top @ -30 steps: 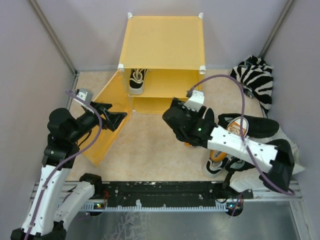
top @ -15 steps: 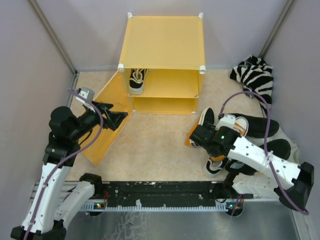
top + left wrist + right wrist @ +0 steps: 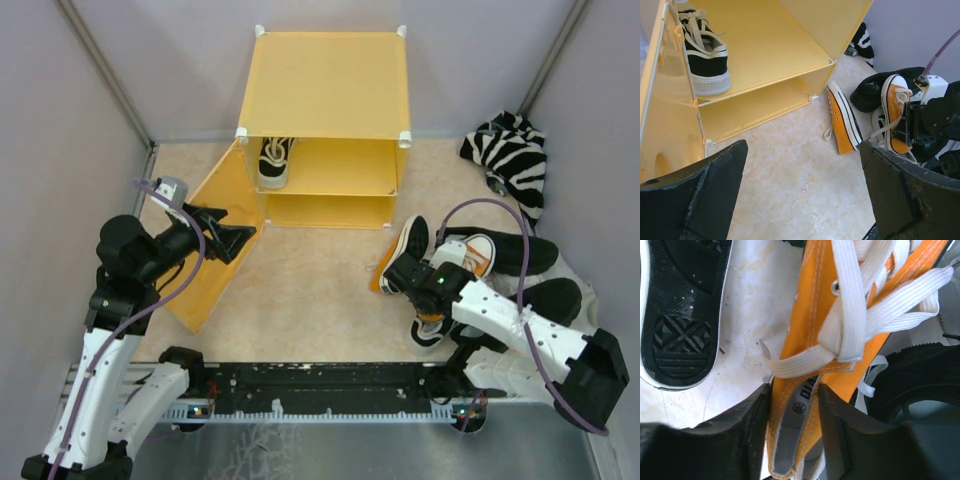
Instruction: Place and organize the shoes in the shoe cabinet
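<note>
Near the shoe cabinet's (image 3: 325, 85) right front corner, the right gripper (image 3: 795, 410) clamps an orange sneaker (image 3: 807, 327) by its collar, while the left gripper (image 3: 800, 195) gapes empty.

One large yellow-orange plastic cube shoe cabinet (image 3: 325, 75) stands at the far edge of the table (image 3: 310, 280); it shows four white corner connectors (image 3: 402, 30) on its top, one inner shelf (image 3: 340, 175) dividing it into two compartments, and one hinged door (image 3: 228, 185). There are two orange canvas lace-up sneakers with white laces, the side-lying orange sneaker (image 3: 398, 255) and the upright orange sneaker (image 3: 472, 255), both toward the right edge. One black-and-white lace-up sneaker (image 3: 273, 160) is plainly seen; a black-and-white toe (image 3: 428, 338) near the front right corner may be a second, though that cannot be told. One zebra-striped cloth (image 3: 512, 150) lies at the far right corner; two black elongated shapes (image 3: 515, 252) of unclear kind lie by the right edge.
</note>
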Controlling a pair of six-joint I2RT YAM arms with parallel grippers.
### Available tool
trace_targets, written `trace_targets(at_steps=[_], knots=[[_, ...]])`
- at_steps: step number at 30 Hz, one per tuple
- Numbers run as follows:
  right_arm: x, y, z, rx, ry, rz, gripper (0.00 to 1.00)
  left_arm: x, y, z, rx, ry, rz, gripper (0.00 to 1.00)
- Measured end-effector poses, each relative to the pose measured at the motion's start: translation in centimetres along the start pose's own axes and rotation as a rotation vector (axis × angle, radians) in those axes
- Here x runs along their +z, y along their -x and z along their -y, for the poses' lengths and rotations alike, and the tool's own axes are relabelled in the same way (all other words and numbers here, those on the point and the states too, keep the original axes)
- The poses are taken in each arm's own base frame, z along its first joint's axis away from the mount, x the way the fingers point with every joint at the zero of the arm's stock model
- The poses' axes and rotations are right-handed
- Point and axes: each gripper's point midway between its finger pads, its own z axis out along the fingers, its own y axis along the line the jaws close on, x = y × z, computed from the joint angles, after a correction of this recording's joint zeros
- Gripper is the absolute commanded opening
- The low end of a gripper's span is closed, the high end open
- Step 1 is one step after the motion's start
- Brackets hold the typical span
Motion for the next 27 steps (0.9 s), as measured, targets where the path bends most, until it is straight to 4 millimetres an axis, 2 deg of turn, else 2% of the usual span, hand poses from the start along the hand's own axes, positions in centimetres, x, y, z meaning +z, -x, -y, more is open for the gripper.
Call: trace_targets(at_steps=[2, 4, 5, 8, 12, 16, 19, 22, 25, 27], knots=[[0.4, -0.2, 0.0, -0.009, -0.003, 0.006, 0.2, 0.0, 0.0, 0.0, -0.003, -0.001, -0.001, 0.99], [0.7, -0.2, 0.0, -0.007, -0.004, 0.017, 0.02, 0.0, 0.0, 0.1, -0.004, -0.002, -0.001, 0.99], [0.8, -0.3, 0.0, -0.002, -0.002, 0.02, 0.0, 0.0, 0.0, 0.1, -0.005, -0.003, -0.001, 0.99], [1.0, -0.1, -1.0, 0.029, 0.04, 0.032, 0.0, 0.0, -0.2, 0.0, -0.01, -0.003, -0.005, 0.99], [0.7, 0.1, -1.2, 0.018, 0.07, 0.039, 0.0, 0.1, -0.3, 0.0, -0.015, -0.005, -0.009, 0.99], [-0.6, 0.4, -1.7, -0.03, 0.106, 0.05, 0.0, 0.2, -0.4, -0.1, -0.017, -0.004, -0.013, 0.99], [-3.4, 0.6, -4.3, -0.08, 0.204, 0.057, 0.0, 0.2, -0.4, -0.1, -0.017, -0.003, -0.013, 0.99], [-6.6, 0.0, -8.4, -0.118, 0.322, 0.049, 0.0, 0.2, -0.4, -0.1, -0.017, 0.0, -0.012, 0.99], [-8.4, -1.5, -11.5, -0.163, 0.395, 0.041, 0.0, 0.2, -0.4, -0.2, -0.017, 0.004, -0.012, 0.99], [-8.6, -2.6, -13.1, -0.192, 0.419, 0.04, 0.0, 0.2, -0.4, -0.2, -0.017, 0.004, -0.012, 0.99]])
